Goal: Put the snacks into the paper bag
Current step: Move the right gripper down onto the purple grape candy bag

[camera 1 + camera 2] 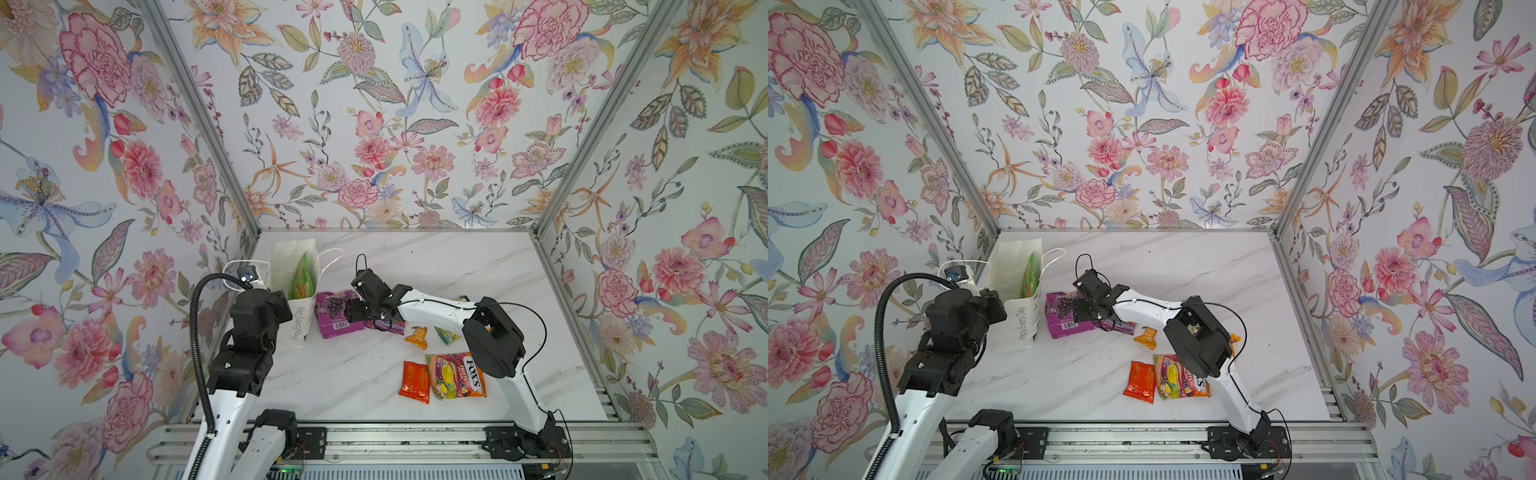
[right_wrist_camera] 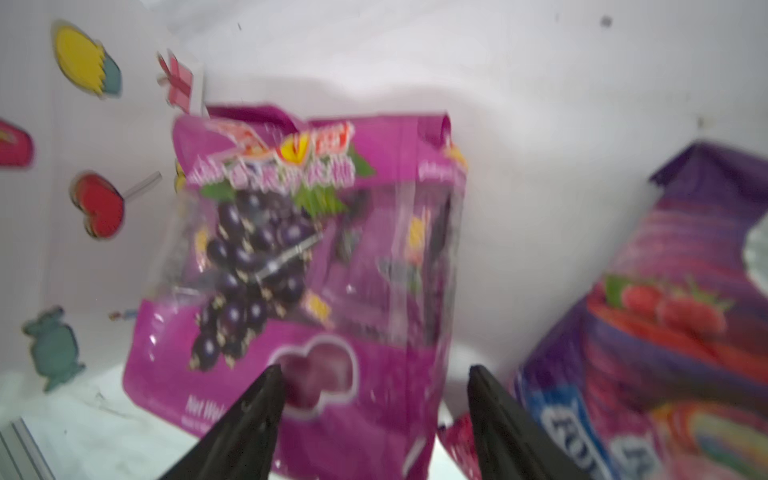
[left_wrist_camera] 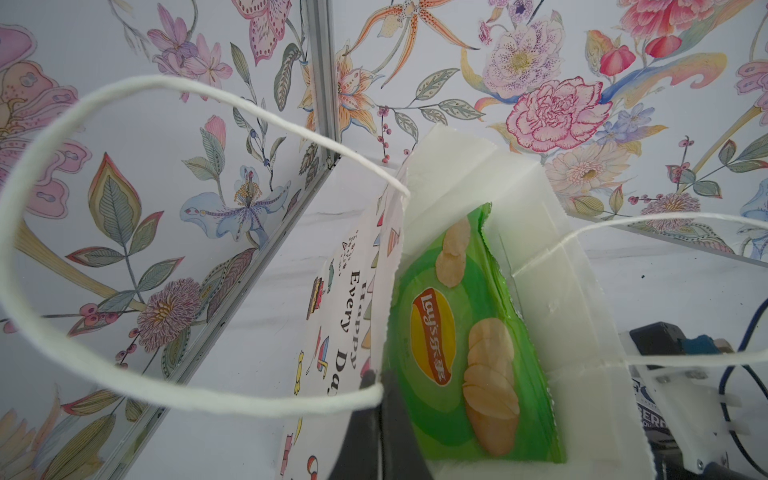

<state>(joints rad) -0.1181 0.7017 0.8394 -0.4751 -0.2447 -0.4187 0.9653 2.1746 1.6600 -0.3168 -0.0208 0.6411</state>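
A: So, where's the paper bag (image 1: 302,326)?

B: Upright at the far left of the white marble table (image 1: 332,386), mouth open, grey lettering down one side. The green chips bag (image 1: 301,277) stands inside it, top edge showing.

A: And the left hand (image 3: 377,381)?

B: Pressed together on the bag's rim, one finger outside the wall, one inside next to the chips. The wrist view shows it clearly. A white string handle (image 3: 166,85) loops out beside it.

A: Right hand (image 2: 374,370)?

B: Spread, tips apart, low over the purple grape pack (image 2: 311,257), which lies flat just right of the bag. One tip sits over the pack's face, the other just past its edge. Can't tell if either touches, as the pic is blurred.

A: Other snacks?

B: All on the table, right of the bag. The purple FOX'S bag (image 2: 665,332) lies just beside the grape pack, partly under the right arm (image 1: 436,307). Nearer the front is the orange FOX'S bag (image 1: 455,374) w/ an orange-red sachet (image 1: 414,381) just beside it. Btwn those and the grape pack are a small orange sachet (image 1: 417,337) and the green FOX'S bag (image 1: 446,334), part hidden by the arm.
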